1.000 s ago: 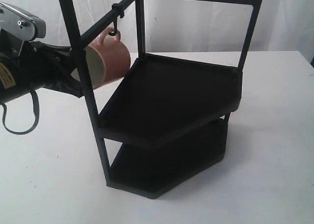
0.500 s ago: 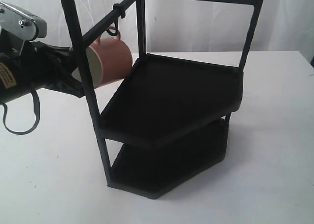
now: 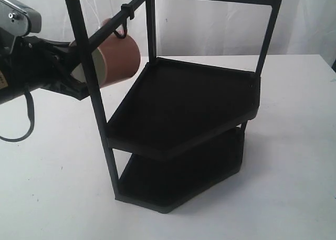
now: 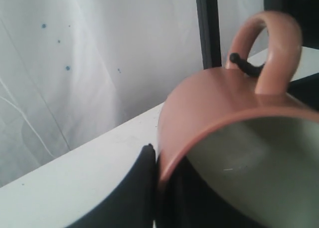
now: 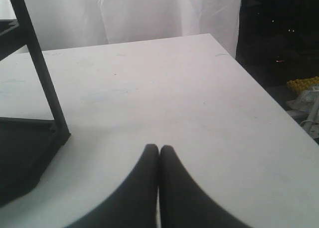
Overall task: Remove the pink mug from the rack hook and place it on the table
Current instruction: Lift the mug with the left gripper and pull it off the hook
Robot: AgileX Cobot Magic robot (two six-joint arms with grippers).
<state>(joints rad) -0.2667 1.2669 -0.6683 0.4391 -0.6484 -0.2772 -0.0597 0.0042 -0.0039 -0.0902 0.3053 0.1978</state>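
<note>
The left gripper was closed on the rim of the pink mug: in the left wrist view, one black finger lay against the outer wall, and a dark shape just inside the cream interior appeared to be the other finger. The pink mug was held on its side, with the open mouth facing the left gripper and the loop handle uppermost. It was positioned at the upper left of the rack, just behind the front left post in the exterior view, and was raised well above the table with no contact to it. The rack hook hung from the slanted upper bar of the rack. In the left wrist view, the tip of the rack hook passed through the handle loop, so the pink mug was not yet clear of it. The rack stood upright on the table, with both shelves bare. The right gripper was over the bare table off to the right of the rack, its two fingers pressed together with nothing between them.
</note>
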